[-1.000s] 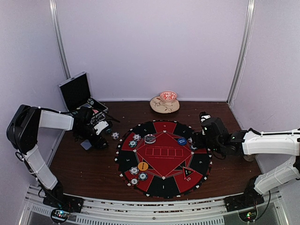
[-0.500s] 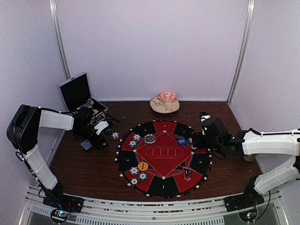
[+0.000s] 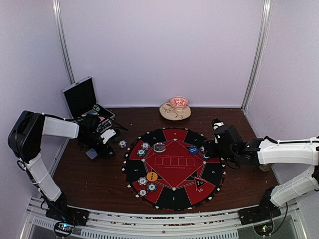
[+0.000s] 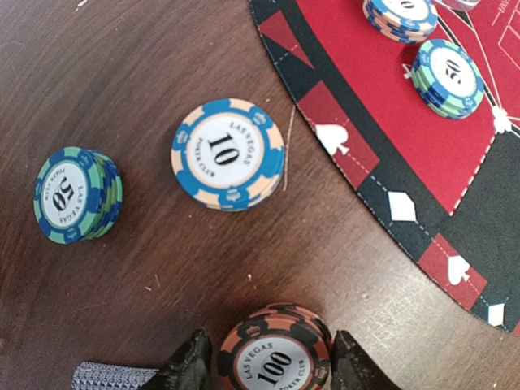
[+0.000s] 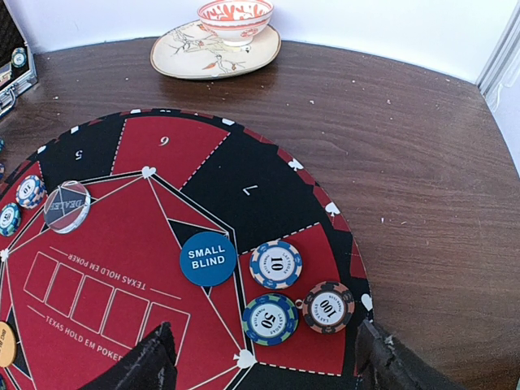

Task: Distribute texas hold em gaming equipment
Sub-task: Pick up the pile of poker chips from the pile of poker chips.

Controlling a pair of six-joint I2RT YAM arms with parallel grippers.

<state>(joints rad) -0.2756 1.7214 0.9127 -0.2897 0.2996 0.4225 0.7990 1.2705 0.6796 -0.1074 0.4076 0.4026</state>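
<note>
In the left wrist view an orange-and-black 100 chip stack (image 4: 274, 353) sits on the wood with my left gripper (image 4: 272, 361) closing on its two sides. A blue 10 chip stack (image 4: 228, 153) and a green-blue 50 stack (image 4: 75, 195) lie farther out on the table. My right gripper (image 5: 264, 357) is open and empty over the mat's right edge. Ahead of it, 10 (image 5: 276, 264), 50 (image 5: 269, 318) and 100 (image 5: 328, 306) chips lie beside the blue SMALL BLIND disc (image 5: 208, 258). From above, the left gripper (image 3: 106, 147) is left of the mat and the right gripper (image 3: 207, 151) at its right rim.
The round red-and-black mat (image 3: 173, 195) fills the table's middle, with chip stacks at its left (image 3: 143, 149) and front left (image 3: 147, 185) and an orange disc (image 3: 152, 176). An open black case (image 3: 81, 97) stands back left. A bowl on a plate (image 3: 175, 113) is at the back.
My left gripper's jaws have closed in around the 100 chip stack. Neither arm has visibly shifted, and the right gripper stays as wide as before.
</note>
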